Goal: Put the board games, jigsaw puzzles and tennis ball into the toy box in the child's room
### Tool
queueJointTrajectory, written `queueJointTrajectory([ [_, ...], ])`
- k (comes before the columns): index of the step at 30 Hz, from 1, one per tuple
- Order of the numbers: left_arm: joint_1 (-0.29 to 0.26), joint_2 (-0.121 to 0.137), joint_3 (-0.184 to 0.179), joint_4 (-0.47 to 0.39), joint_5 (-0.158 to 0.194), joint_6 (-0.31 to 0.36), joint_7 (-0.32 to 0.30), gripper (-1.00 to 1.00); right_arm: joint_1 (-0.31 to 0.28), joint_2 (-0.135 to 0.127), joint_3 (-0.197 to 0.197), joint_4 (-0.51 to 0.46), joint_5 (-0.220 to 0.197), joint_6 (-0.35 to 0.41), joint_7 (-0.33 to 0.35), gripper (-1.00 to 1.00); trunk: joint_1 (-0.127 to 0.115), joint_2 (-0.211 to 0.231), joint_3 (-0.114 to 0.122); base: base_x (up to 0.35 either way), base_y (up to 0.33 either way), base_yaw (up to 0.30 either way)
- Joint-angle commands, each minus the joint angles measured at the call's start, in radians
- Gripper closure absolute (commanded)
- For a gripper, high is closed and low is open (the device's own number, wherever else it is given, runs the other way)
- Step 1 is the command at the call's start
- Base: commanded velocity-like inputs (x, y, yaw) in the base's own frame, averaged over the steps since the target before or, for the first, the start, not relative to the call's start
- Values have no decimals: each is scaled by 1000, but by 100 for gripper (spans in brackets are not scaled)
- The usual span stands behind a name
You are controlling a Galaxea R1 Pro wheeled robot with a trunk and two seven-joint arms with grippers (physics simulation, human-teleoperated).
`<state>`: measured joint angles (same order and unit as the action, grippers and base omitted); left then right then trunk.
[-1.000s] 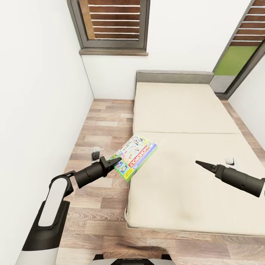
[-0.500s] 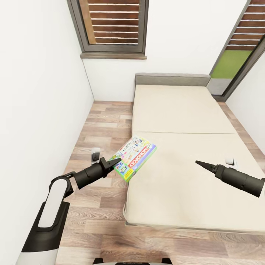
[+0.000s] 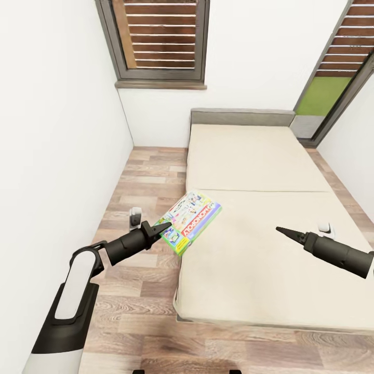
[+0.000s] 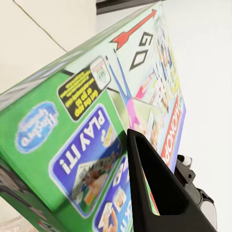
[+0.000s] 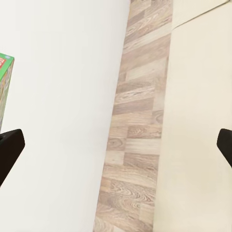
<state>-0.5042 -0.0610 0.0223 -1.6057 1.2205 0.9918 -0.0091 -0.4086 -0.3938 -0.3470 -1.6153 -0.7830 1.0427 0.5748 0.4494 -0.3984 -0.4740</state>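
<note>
My left gripper (image 3: 163,228) is shut on the near corner of the white-and-green Monopoly box (image 3: 191,221), holding it tilted in the air over the left edge of the bed (image 3: 259,166). Up close in the left wrist view, the box (image 4: 87,111) has one black finger (image 4: 154,193) pressed across its printed lid. My right gripper (image 3: 283,231) hovers over the cream mattress. Its fingers (image 5: 8,147) stand wide apart in the right wrist view with nothing between them, and a corner of the box (image 5: 5,82) shows beside them. The table, toy box and other toys are out of view.
A white wall runs close along my left. A strip of plank floor (image 3: 145,176) lies between wall and bed. A slatted window (image 3: 158,39) is ahead.
The whole picture has shifted: bed and window sit slightly farther off and lower, so the camera has moved back. Both arms and the held box keep their places in the view.
</note>
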Motion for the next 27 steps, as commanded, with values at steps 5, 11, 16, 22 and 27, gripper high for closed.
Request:
queueJointTrajectory([
  [5, -2, 0, 6, 0, -3, 7, -1, 100, -1, 0, -1, 0, 7, 4, 8, -100, 1, -2, 7, -1, 0, 0],
  [11, -2, 1, 8, 1, -4, 7, 0, 100, -1, 1, -1, 0, 7, 4, 8, -100, 1, -2, 16, 0, 0, 0],
  [16, -2, 1, 8, 1, -4, 7, 0, 100, -1, 1, -1, 0, 7, 4, 8, -100, 1, -2, 24, 0, 0, 0],
  [22, -2, 1, 8, 1, 0, 7, 14, 100, -1, 1, -1, 0, 7, 4, 8, -100, 1, -2, 34, 0, 0, 0],
  [27, -2, 1, 10, 1, 4, 7, 31, 100, -1, -1, -1, 0, 7, 4, 8, -100, 1, -2, 42, 0, 0, 0],
])
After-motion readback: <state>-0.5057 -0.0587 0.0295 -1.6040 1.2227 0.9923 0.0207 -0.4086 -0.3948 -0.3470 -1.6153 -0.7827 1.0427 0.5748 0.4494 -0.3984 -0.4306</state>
